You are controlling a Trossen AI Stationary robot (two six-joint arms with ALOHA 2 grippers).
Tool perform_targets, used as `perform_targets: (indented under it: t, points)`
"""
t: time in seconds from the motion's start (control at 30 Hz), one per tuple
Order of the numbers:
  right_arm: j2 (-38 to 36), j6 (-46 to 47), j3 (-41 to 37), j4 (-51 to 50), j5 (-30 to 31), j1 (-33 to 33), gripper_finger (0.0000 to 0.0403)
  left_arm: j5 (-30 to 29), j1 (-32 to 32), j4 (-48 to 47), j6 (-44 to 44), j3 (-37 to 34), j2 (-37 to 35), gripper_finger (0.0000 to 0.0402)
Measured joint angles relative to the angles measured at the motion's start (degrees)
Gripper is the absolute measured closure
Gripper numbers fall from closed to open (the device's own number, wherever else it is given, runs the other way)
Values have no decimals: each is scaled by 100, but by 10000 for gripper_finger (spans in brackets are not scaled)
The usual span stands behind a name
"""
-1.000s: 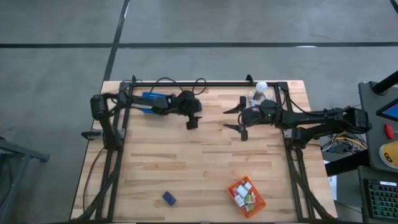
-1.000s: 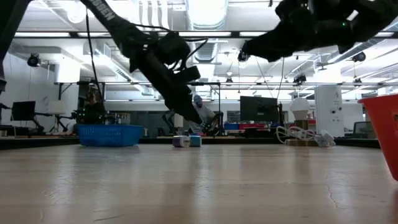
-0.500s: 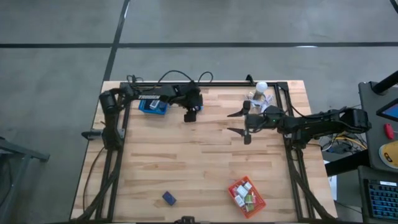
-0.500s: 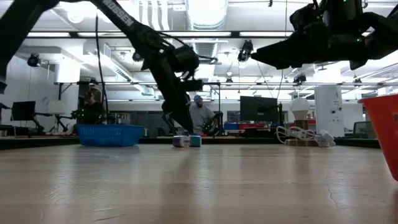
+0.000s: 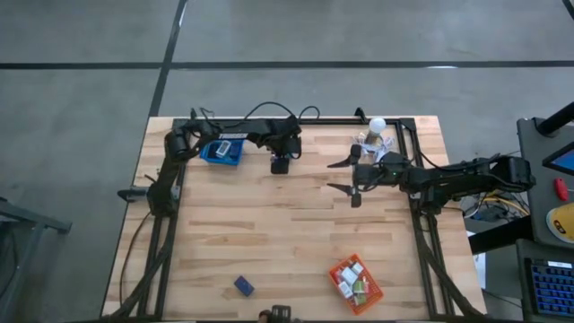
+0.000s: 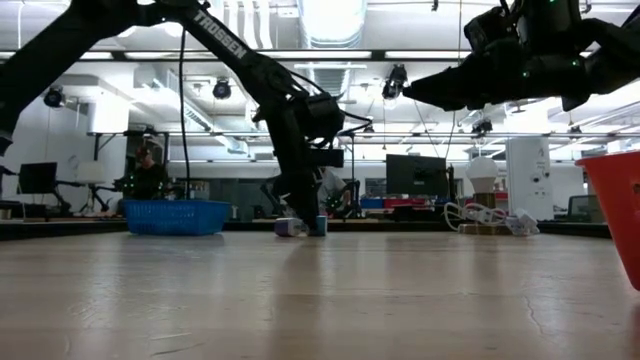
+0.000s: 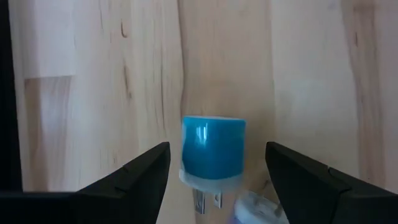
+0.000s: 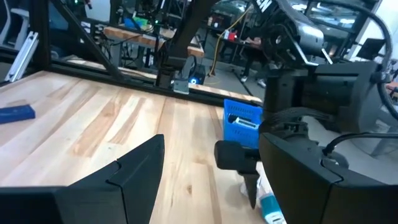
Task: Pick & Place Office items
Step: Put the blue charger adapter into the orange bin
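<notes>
Near the tabletop's far edge, the left gripper (image 7: 214,165) hangs with fingers spread on either side of a blue roll (image 7: 212,149), not gripping it. The right gripper (image 5: 345,176), near the far right corner, gapes wide and holds nothing.

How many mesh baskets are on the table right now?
2. The blue mesh basket sits at the far left, beside the left arm; the orange mesh basket sits near the front right, holding small items.
</notes>
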Motion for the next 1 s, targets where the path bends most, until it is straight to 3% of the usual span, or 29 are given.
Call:
perform_targets:
  t: [0.37, 1.0]
  points:
    - [0, -107, -3, -38, 2, 0, 145, -21, 48, 28, 60, -32, -17, 136]
    - [0, -83, -3, -42, 17, 0, 145, -367, 47, 349, -204, -41, 5, 205]
